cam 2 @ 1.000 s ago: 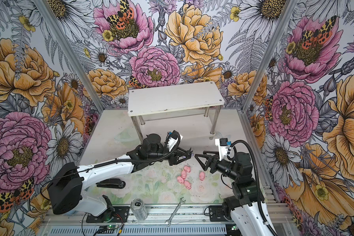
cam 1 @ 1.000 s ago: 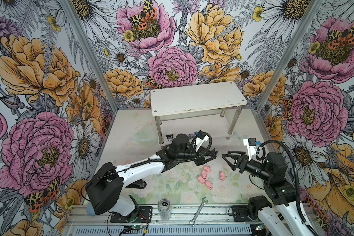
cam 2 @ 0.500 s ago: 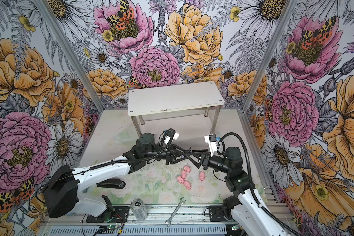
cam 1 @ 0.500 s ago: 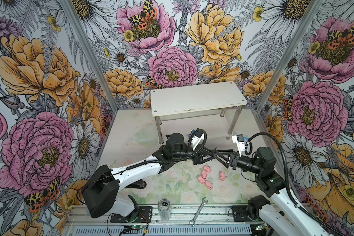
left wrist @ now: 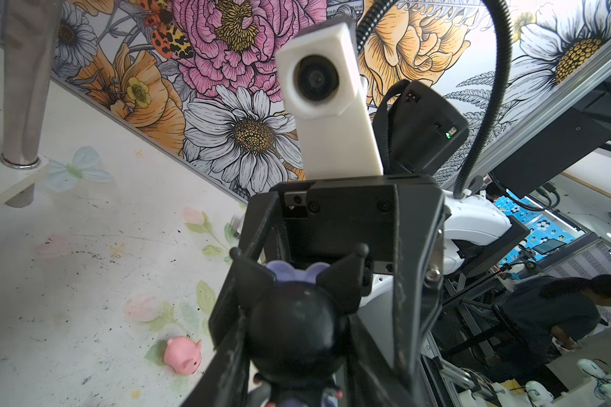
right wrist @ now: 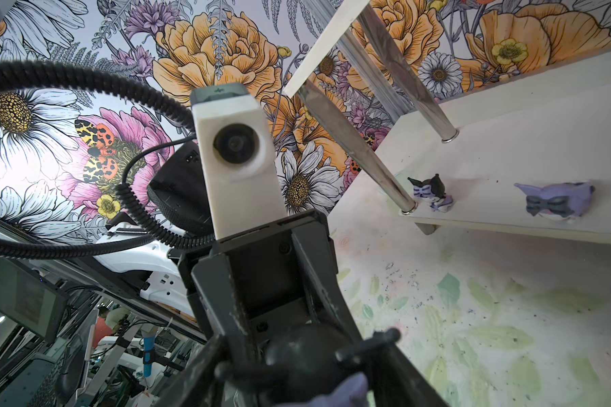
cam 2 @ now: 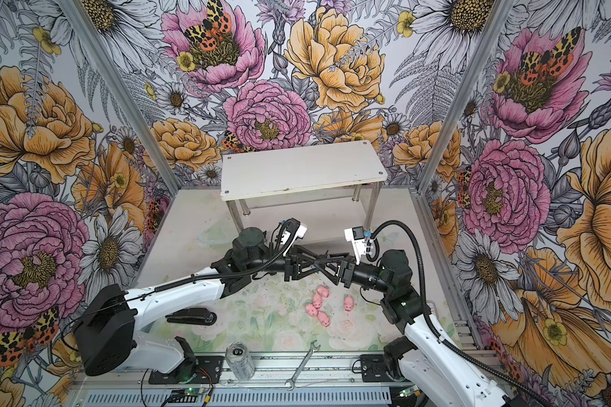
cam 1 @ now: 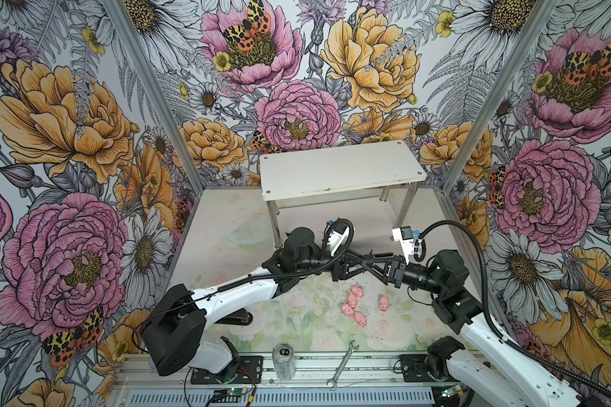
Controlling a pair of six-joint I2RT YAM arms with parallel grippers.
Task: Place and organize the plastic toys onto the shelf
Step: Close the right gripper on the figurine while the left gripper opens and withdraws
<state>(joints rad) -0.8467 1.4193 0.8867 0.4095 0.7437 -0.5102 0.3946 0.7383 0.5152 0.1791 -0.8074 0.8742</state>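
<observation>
Going by what lies where, the job is under halfway. The bench (cam 1: 226, 225) carries all five pink pigs (cam 1: 351, 299), bunched near its front and well apart from the shelf (cam 1: 339, 169) at the back. The shelf's top board is bare in both top views. Its lower board (right wrist: 508, 141) holds two dark toys: an upright figurine (right wrist: 432, 193) just beside a chrome leg (right wrist: 357, 151), and a tipped figurine (right wrist: 558, 201) a little further along. That makes two of eight placed and six left, and the tipped one may want righting.

In front of the shelf the two arms meet tip to tip above the bench. The left tool (cam 1: 365, 266) is clamped on the third figurine (left wrist: 293, 327). The right tool (cam 1: 365, 259) has its jaws spread around the same toy with a gap beside the head, so it is not gripping yet. This looks like a handover.

The shelf is white, with two boards on chrome legs and screws at the corners. The third figurine has a glossy black round head, two pointed ears with knobbed tips and a lilac bow between them. The pigs are plump and smooth, with darker snouts.
</observation>
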